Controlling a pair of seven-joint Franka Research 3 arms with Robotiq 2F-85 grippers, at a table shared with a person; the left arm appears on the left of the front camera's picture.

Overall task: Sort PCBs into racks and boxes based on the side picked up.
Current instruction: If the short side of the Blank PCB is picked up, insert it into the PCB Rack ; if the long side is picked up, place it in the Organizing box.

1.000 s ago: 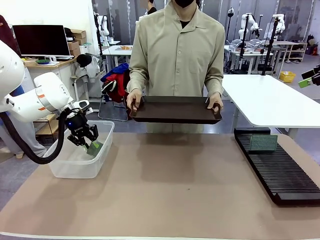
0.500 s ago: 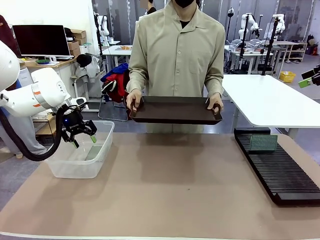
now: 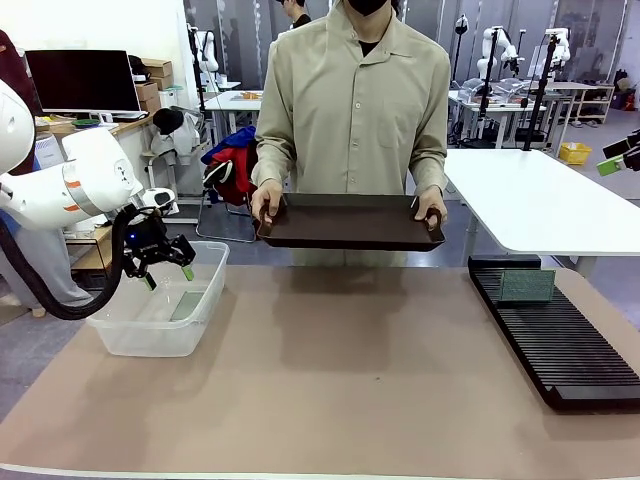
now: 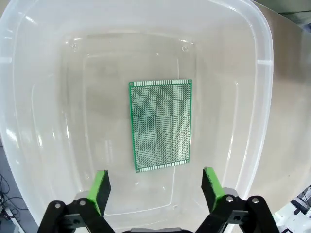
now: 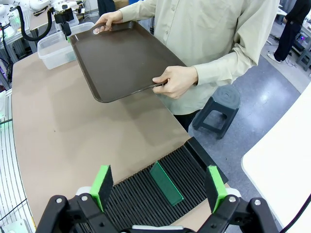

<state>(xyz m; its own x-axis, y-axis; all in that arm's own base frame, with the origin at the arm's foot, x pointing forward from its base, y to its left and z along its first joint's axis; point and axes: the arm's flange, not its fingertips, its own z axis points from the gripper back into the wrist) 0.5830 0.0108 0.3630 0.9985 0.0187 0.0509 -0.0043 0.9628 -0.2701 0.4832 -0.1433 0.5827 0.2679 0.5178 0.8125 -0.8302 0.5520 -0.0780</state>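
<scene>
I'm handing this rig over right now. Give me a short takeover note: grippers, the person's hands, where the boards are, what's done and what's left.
Left gripper: open, empty, above the clear plastic tub.
Right gripper: open, empty, above the black slotted rack.
Person's hands: both hold the dark brown tray off the table; it looks empty.
Boards: one green PCB lies flat on the tub floor; the other PCB stands upright in a slot near the rack's far end.
Done: both visible boards are sorted, one in the tub and one in the rack.
Left: no loose board in sight on the table; wait for the person to offer more.
</scene>
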